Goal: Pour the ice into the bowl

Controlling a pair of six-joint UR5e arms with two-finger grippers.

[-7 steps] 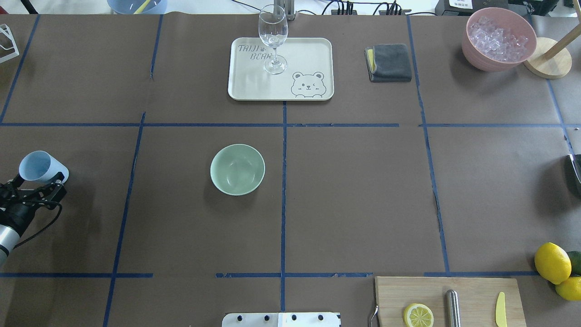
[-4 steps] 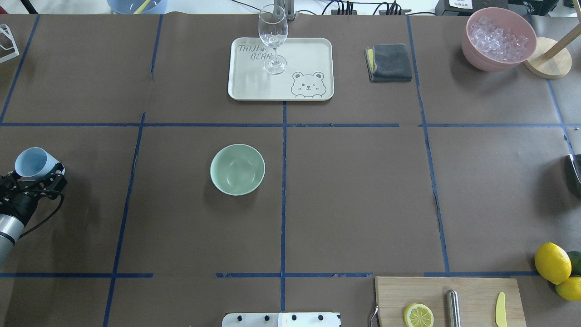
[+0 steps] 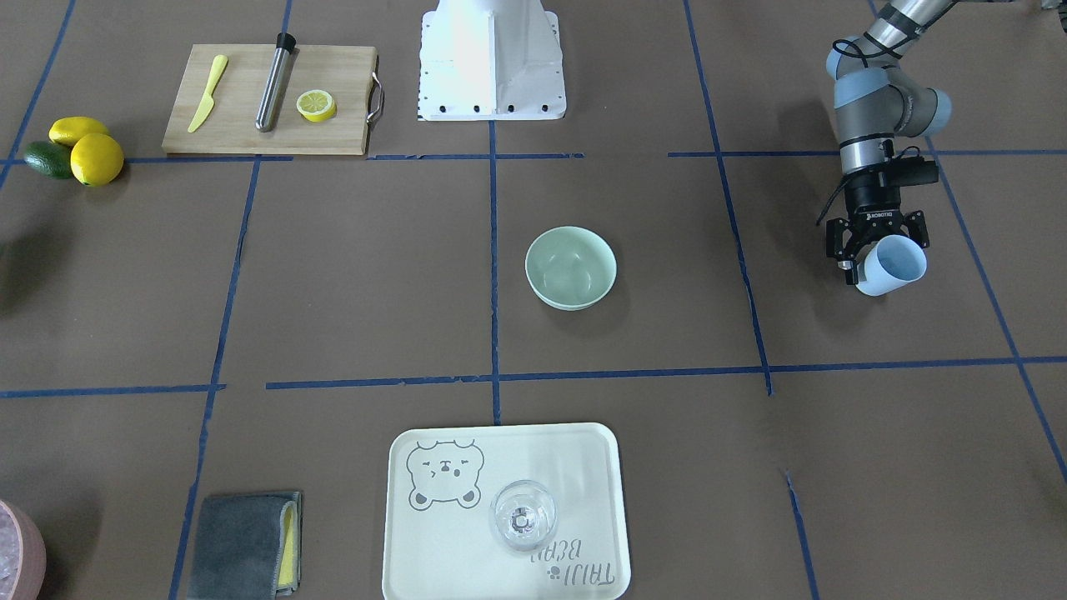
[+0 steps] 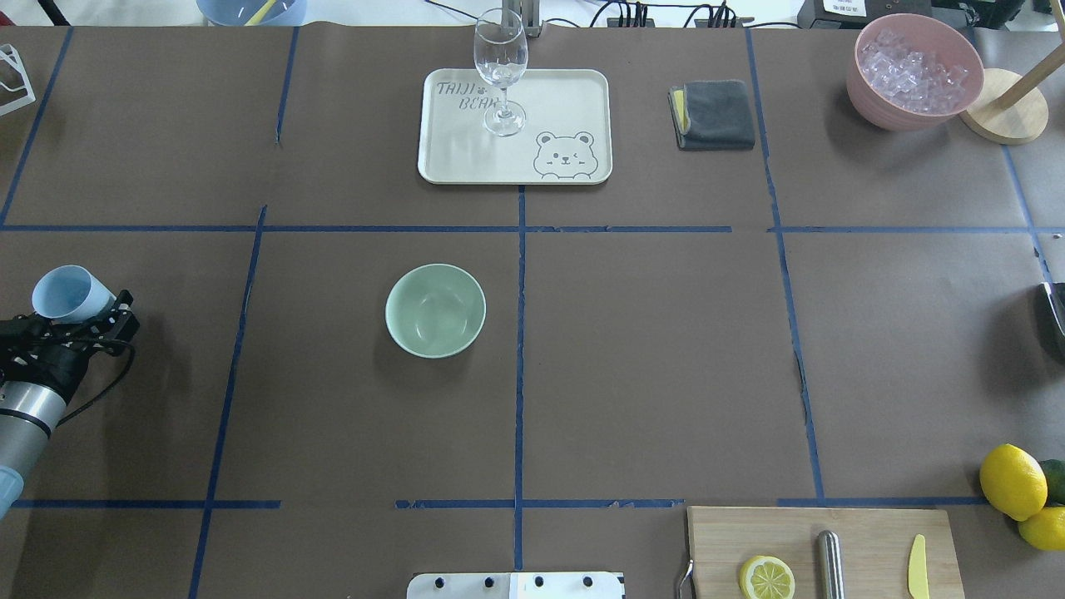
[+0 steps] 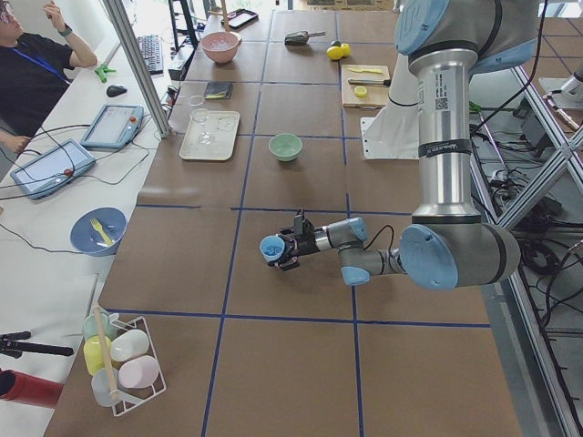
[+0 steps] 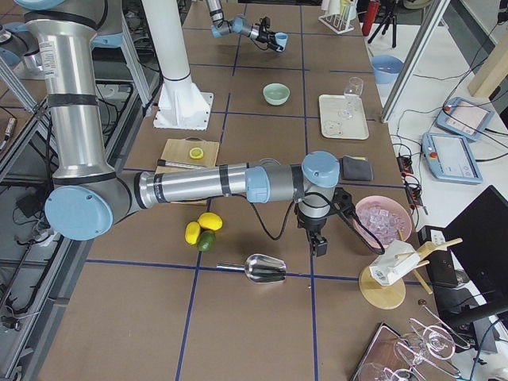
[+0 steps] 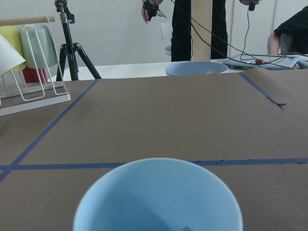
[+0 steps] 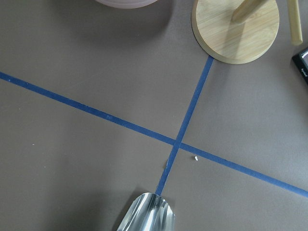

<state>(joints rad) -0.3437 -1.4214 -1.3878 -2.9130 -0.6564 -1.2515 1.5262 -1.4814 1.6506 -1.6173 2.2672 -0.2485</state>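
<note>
Matte round mint bowl (image 3: 571,268); L claw (image 3: 880,252) open around cup (image 3: 894,267).

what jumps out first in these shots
The left gripper open around a standing light blue cup on the robot's far left. Then the mint-green bowl, seemingly empty, in the centre, and the pink container heaped with crushed ice in the far right corner.

The left arm (image 3: 859,143) and the right arm (image 6: 190,186) are brushed silver tubes joined by rounded pale blue caps. The left gripper (image 3: 877,248) is matte black, with small white lettering just behind its fingers (a maker's name). A thin black cable (image 4: 130,364) loops off the wrist behind it. The white pedestal (image 3: 492,58) has a row of dark screws.
</note>
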